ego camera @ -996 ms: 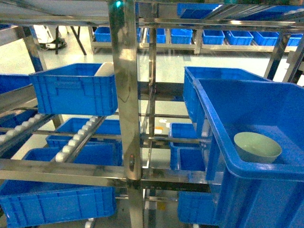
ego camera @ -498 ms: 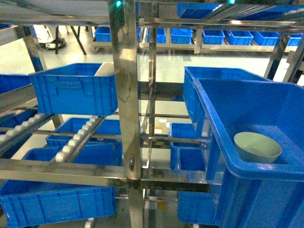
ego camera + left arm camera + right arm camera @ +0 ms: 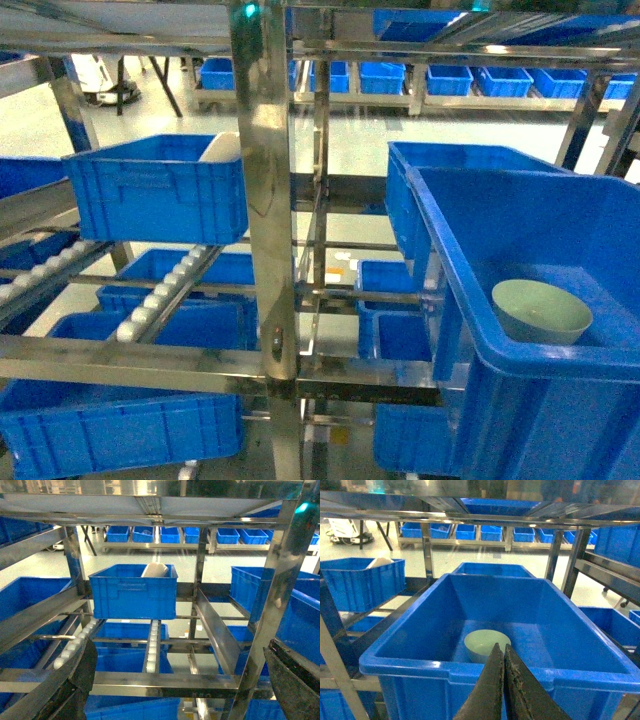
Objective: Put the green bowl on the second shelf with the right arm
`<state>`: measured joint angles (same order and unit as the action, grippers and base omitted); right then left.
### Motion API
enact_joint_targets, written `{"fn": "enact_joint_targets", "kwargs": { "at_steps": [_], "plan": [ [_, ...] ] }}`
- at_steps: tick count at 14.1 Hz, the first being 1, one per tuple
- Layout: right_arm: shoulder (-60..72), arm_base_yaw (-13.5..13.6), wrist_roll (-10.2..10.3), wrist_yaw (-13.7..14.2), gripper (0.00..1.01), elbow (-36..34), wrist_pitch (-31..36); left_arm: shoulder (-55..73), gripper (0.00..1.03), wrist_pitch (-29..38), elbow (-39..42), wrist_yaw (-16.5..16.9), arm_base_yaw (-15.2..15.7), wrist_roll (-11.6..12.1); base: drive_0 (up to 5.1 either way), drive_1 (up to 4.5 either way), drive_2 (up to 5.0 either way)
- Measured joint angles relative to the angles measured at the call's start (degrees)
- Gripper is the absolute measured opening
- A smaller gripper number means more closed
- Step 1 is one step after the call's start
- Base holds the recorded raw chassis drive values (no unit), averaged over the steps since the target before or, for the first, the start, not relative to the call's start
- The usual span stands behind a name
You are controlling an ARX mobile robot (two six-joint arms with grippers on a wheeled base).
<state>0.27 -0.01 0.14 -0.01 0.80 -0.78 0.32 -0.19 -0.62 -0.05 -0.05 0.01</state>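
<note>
While steel racks gleam — green bowl (image 3: 541, 310) in blue crate (image 3: 560, 215), right end effector (image 3: 503, 680) pinched empty.

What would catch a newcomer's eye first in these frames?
The pale green bowl sitting upright inside the large blue crate at the head view's right. Next, the shiny steel post running down the middle, and the smaller blue crate to its left holding a whitish object. The right gripper, shut, hangs outside the crate.
</note>
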Motion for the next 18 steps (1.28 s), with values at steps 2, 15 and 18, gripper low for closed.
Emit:
{"fn": "enact_joint_targets", "kwargs": {
  "at_steps": [2, 15, 18],
  "plan": [
    [0.0, 0.0, 0.0, 0.0, 0.07, 0.0, 0.4, 0.0, 0.98, 0.0, 0.0, 0.0, 0.0, 0.0, 0.0, 0.0, 0.0],
    [0.0, 0.0, 0.0, 0.0, 0.97, 0.0, 0.5, 0.0, 0.98, 0.0, 0.0, 0.0, 0.0, 0.0, 0.0, 0.0, 0.0],
    [0.0, 0.0, 0.0, 0.0, 0.98, 0.0, 0.5, 0.0, 0.98, 0.0, 0.0, 0.0, 0.0, 0.0, 0.0, 0.0, 0.0]
  ]
}}
